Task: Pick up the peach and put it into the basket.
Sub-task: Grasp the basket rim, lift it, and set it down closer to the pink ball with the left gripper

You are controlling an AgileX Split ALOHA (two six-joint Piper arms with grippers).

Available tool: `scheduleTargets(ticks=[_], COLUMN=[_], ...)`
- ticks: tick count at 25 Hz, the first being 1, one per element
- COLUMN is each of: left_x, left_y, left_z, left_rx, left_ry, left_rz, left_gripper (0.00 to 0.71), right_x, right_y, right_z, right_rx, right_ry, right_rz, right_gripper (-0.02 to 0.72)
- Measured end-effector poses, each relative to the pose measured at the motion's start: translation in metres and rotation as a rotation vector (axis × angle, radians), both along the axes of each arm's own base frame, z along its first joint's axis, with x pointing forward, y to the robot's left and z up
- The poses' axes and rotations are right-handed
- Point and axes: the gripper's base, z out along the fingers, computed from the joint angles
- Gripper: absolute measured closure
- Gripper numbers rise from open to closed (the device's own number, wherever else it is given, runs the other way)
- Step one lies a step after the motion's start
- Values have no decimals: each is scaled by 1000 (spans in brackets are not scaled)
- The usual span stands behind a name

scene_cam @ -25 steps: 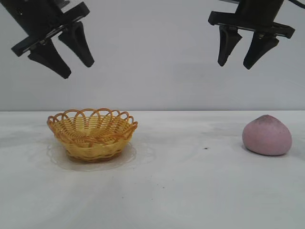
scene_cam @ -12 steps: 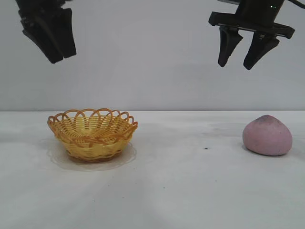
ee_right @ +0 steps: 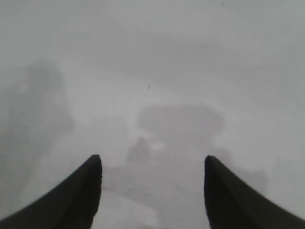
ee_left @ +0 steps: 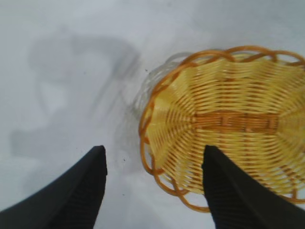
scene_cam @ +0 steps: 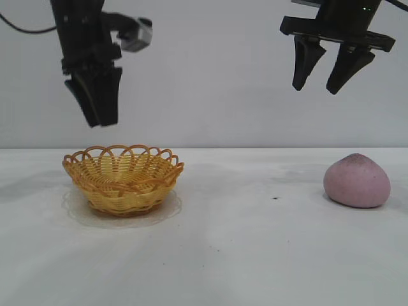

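1. We count one peach, one basket and two grippers over one white table.
2. The peach, a dusty pink rounded lump with a slight point on top, sits on the table at the right side of the exterior view, well apart from the basket.
3. The basket, yellow-orange wicker with a looped rim, stands upright on the table at the left side, and we see nothing inside it.
4. The left gripper hangs above the basket's left part, pointing almost straight down, clear of the rim and touching nothing.
5. In the left wrist view its two dark fingers stand apart with bare table and the basket's rim between them, so we read these jaws as open and holding nothing.
6. The right gripper hangs high at the upper right, above the table and somewhat left of the peach, well above it.
7. Its two fingers are spread with a clear gap between them, so these jaws are open and empty as well.
8. The right wrist view shows only those two fingers over bare table with soft shadows; the peach does not appear there.
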Motion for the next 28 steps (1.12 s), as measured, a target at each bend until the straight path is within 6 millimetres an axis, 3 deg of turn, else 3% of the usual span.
scheduleTargets(ticks=[10, 13, 15, 17, 22, 23, 28], left_x=[17, 20, 21, 19, 19, 18, 14], left_y=[-5, -8, -11, -13, -13, -12, -7], left_z=[-38, -48, -50, -48, -39, -33, 16], left_rx=[5, -18, -38, -56, -62, -60, -76], left_ry=[38, 54, 66, 77, 93, 85, 9], left_rz=[4, 11, 17, 18, 143, 175, 370], left_gripper=[273, 385, 557, 641, 641, 710, 710], right_x=[0, 0, 0, 0, 0, 0, 0], right_y=[0, 0, 0, 0, 0, 0, 0], right_z=[0, 0, 0, 0, 0, 0, 0], right_rx=[0, 0, 0, 0, 0, 0, 0], right_ry=[0, 0, 0, 0, 0, 0, 2], right_rz=[0, 0, 0, 0, 0, 0, 0], right_gripper=[300, 300, 300, 300, 300, 300, 300])
